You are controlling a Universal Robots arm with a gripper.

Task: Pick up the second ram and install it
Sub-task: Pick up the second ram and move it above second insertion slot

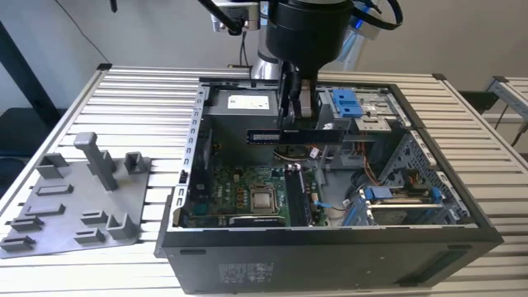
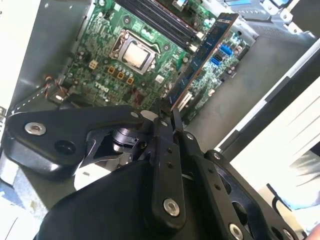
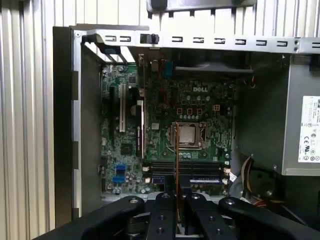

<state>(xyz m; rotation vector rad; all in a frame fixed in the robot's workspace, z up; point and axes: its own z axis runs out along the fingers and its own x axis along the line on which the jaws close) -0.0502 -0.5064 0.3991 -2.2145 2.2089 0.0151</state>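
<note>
Right now we see the gripper clenched on the second ram, gripping the stick near its middle and holding it level in the air above the open computer case. The stick hangs over the motherboard, apart from it, between the power supply and the CPU socket. In the second wrist view we see the second ram reaching out from between the two black fingers, with the CPU socket and the long black memory slots beneath and beyond it. In the first wrist view we look at the stick edge-on, a thin line crossing the memory slots just beside the CPU socket. On the slatted table, at the exterior view's left of the case, we see a grey plastic tray with upright posts, well apart from the gripper.
</note>
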